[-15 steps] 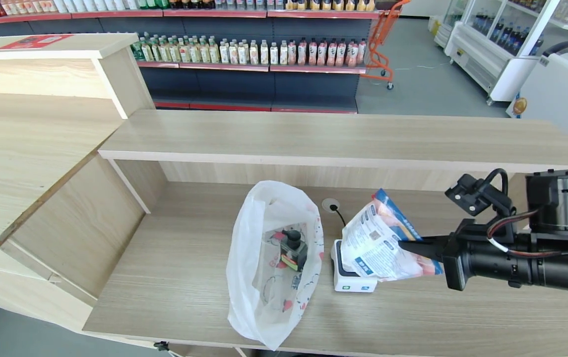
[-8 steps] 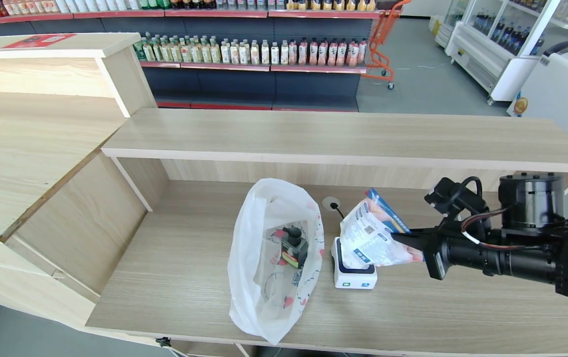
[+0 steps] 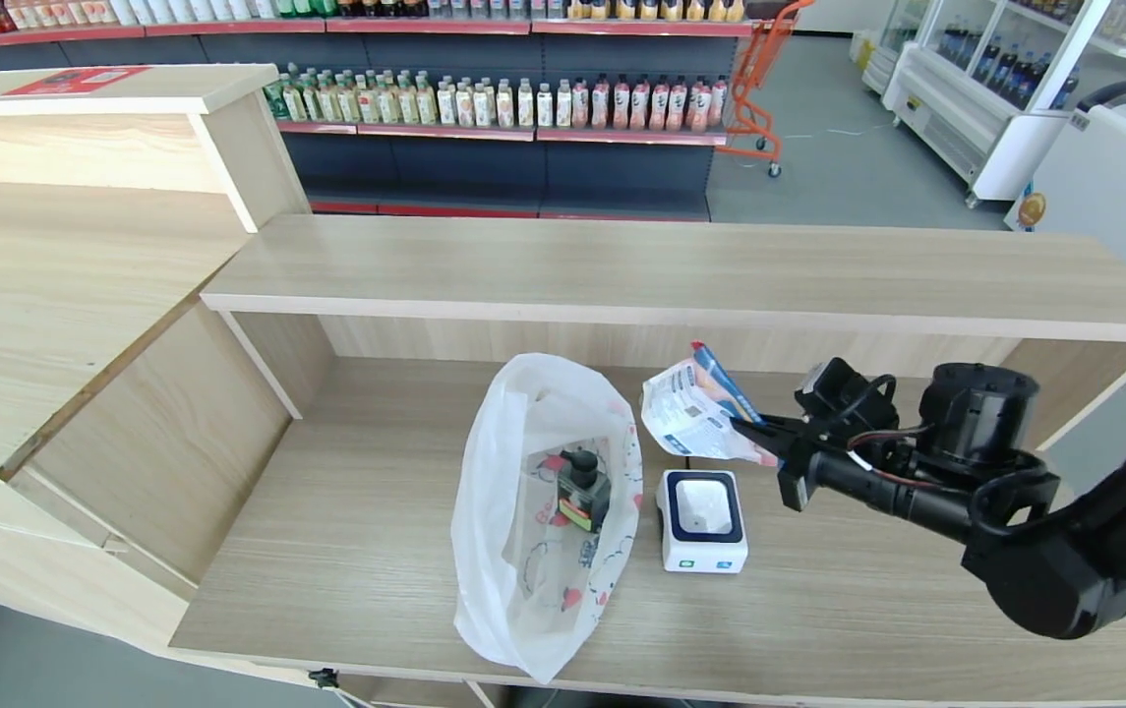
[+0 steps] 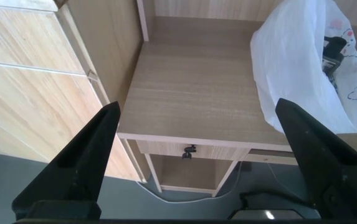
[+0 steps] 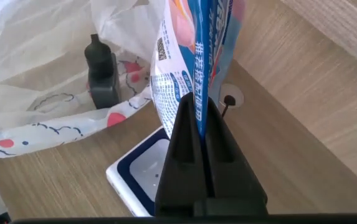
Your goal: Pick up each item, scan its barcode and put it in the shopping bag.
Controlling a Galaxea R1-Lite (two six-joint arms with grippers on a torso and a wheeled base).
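Note:
My right gripper (image 3: 751, 435) is shut on the edge of a white, blue and pink snack packet (image 3: 690, 411), held in the air just behind the white barcode scanner (image 3: 701, 506) and right of the bag's mouth. In the right wrist view the packet (image 5: 187, 56) stands edge-on between the fingers (image 5: 184, 134), above the scanner (image 5: 142, 177). The white plastic shopping bag (image 3: 513, 580) lies open on the counter with a dark pump bottle (image 3: 581, 490) inside. My left gripper (image 4: 200, 162) hangs open off the counter's left front corner, away from the bag (image 4: 290, 68).
A raised wooden ledge (image 3: 681, 270) runs behind the lower counter (image 3: 867, 610). A cable port (image 5: 229, 99) sits in the counter behind the scanner. A tall wooden side wall (image 3: 149, 442) bounds the left. Store shelves and coolers stand far behind.
My right arm has carried the packet down and to the left, toward the bag. The scanner's top face is now uncovered. The camera shifted slightly early on.

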